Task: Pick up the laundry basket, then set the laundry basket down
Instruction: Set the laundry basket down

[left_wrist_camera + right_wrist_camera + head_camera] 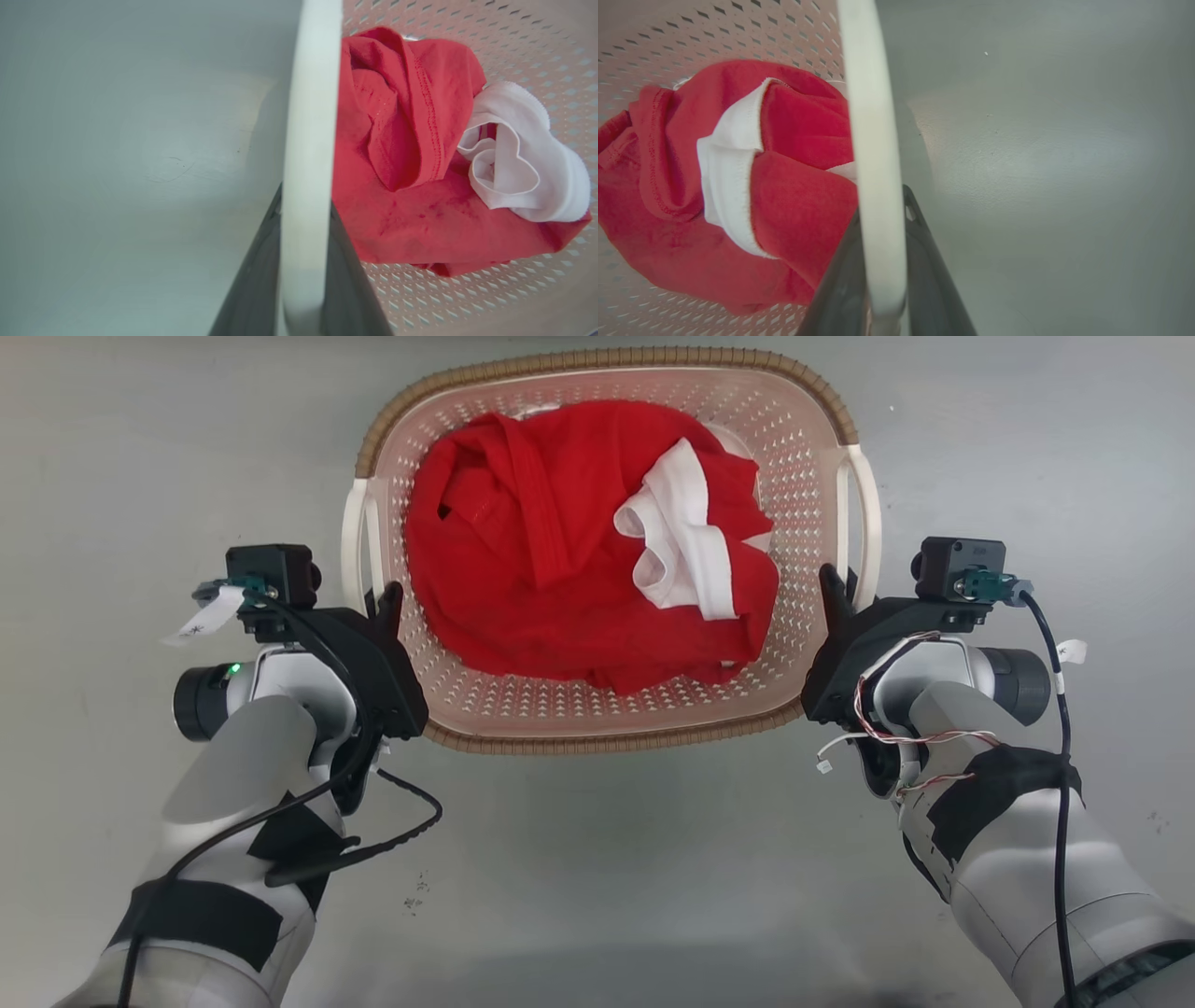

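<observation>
The laundry basket [579, 707], pale cream with perforated walls and a brown woven-look rim, lies centred in the head view over grey floor. My left gripper [385, 602] is shut on its white left handle [353, 537]. In the left wrist view that handle [308, 140] runs between the dark fingers [252, 289] of the left gripper [306, 200]. My right gripper [831, 593] is shut on the white right handle [868, 513]. The right wrist view has this handle [873, 140] clamped in the right gripper [882, 205]. Whether the basket touches the floor cannot be told.
A crumpled red garment [560, 551] and a white garment [686, 546] lie inside the basket. Plain grey floor [140, 448] surrounds it on all sides. Loose cables hang from both forearms.
</observation>
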Motion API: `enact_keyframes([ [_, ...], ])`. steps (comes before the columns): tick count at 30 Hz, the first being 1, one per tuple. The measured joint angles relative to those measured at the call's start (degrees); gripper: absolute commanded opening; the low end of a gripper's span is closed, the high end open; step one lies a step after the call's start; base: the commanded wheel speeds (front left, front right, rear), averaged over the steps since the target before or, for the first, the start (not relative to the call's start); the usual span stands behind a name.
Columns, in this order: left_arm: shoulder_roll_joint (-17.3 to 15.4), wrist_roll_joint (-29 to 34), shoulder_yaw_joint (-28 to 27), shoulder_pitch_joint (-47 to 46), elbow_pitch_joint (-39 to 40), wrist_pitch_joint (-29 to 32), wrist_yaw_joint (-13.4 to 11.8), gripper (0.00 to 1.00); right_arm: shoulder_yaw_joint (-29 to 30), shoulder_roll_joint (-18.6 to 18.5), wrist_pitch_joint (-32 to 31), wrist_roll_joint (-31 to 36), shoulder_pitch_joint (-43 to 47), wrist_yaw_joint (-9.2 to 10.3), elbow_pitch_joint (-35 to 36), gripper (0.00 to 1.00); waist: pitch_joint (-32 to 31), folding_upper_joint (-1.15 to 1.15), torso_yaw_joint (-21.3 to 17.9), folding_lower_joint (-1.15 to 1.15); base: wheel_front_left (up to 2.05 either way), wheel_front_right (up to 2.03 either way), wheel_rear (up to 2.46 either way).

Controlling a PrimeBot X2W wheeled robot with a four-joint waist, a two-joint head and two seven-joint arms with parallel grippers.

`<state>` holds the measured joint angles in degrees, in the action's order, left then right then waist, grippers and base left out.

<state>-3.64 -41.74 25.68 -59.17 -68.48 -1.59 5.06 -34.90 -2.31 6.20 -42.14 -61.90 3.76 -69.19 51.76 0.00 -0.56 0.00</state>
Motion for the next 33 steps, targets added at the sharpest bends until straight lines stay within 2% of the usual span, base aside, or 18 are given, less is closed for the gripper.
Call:
enact_keyframes([
  [11,0.1,0.4,0.3,-0.8,-0.7,-3.1,0.1,0.00,-0.3,0.0,2.8,0.7,-0.5,0.31,-0.3,0.00,1.2,0.00,0.4,0.00,0.00,0.00,0.00],
  [19,0.2,0.4,0.4,-1.4,-1.4,-3.9,0.5,0.00,-0.7,0.3,2.4,0.7,-0.9,0.22,-0.9,0.00,0.9,0.00,0.5,0.00,0.00,0.00,0.00],
  [23,0.2,0.4,0.5,-1.7,-1.8,-4.1,1.0,0.01,-0.9,0.3,1.9,0.7,-1.0,-0.82,-1.0,0.00,0.7,0.00,0.6,0.00,0.00,0.00,0.00],
  [24,0.3,0.4,0.5,-1.7,-1.9,-4.1,1.0,0.16,-1.0,0.3,1.9,0.7,-1.0,-1.12,-1.1,0.00,0.6,0.00,0.6,0.00,0.00,0.00,0.00],
  [26,0.3,0.4,0.5,-1.7,-2.0,-4.1,1.1,0.18,-1.3,0.2,1.5,0.7,-1.1,-1.53,-1.1,0.04,0.5,0.00,0.6,0.00,0.00,0.00,0.00],
  [27,0.3,0.4,0.5,-1.8,-2.0,-4.1,1.1,0.23,-1.4,0.2,1.3,0.7,-1.1,-1.96,-1.1,0.08,0.5,0.00,0.6,0.00,0.00,0.00,0.00],
  [29,0.2,0.4,0.5,-2.0,-2.2,-4.1,1.3,0.40,-1.5,0.0,0.9,0.7,-1.2,-2.59,-1.1,0.21,0.5,0.00,0.7,0.00,0.00,0.00,0.00],
  [30,0.0,0.4,0.5,-2.0,-2.4,-4.0,1.5,0.48,-1.6,-0.2,0.8,0.7,-1.3,-2.86,-1.1,0.24,0.4,0.00,0.7,0.00,0.00,0.00,0.00],
  [32,0.0,0.2,0.5,-2.1,-2.5,-4.0,1.5,0.89,-1.9,-0.6,0.5,0.7,-1.3,-3.12,-1.0,0.37,0.4,0.00,0.7,0.00,0.00,0.00,0.00],
  [33,0.0,0.0,0.5,-2.3,-2.6,-4.0,1.5,0.98,-1.9,-0.8,0.4,0.7,-1.3,-3.44,-1.0,0.40,0.4,0.00,0.7,0.00,0.00,0.00,0.00],
])
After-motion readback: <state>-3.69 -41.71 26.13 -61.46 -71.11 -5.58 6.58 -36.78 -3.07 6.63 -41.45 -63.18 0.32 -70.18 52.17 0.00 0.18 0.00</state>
